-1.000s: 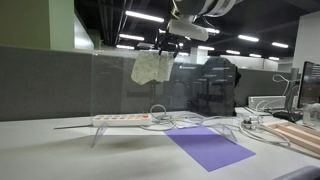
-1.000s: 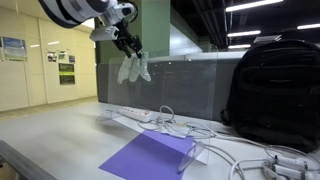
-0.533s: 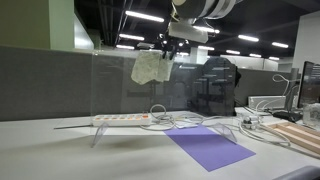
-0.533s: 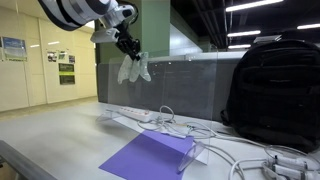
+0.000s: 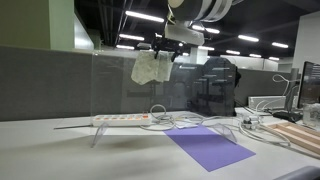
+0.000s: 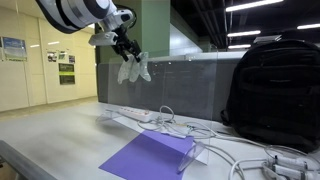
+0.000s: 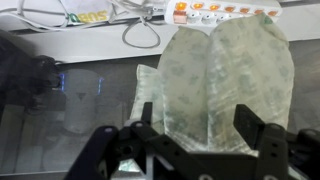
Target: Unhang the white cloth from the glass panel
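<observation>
While it drapes the glass panel [image 5: 120,85] | white cloth [image 7: 225,80]: two faintly speckled lobes | pincer [image 7: 198,120]: released, straddling it

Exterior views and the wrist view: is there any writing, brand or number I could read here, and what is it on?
Green and orange lettering at the wrist view's top left; no other legible text.
The wall posters: print too small to read.
The power strip: markings blurred.
The white cloth: speckles only, no words.
The backpack: no label visible.
</observation>
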You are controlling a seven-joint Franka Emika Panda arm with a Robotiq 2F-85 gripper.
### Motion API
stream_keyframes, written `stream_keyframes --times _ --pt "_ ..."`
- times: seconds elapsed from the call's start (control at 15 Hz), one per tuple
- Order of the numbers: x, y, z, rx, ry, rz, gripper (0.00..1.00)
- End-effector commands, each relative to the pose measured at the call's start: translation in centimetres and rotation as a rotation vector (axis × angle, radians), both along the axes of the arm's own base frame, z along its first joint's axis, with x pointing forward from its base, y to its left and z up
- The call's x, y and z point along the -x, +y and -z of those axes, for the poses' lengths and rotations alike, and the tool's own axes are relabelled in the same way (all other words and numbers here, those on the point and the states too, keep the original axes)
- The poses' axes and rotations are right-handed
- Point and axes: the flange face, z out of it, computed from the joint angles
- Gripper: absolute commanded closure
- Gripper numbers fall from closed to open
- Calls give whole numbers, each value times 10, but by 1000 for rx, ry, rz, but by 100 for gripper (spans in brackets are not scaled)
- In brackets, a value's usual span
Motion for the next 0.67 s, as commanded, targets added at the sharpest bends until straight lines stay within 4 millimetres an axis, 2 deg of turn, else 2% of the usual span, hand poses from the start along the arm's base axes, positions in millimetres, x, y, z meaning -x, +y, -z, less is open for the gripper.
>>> stream_keyframes --times 0.0,0.4,0.6 --pt "-8 2 -5 -17 -11 13 40" --pt "-11 1 -2 -11 -6 13 83" --pt "-12 1 0 -8 -2 12 99"
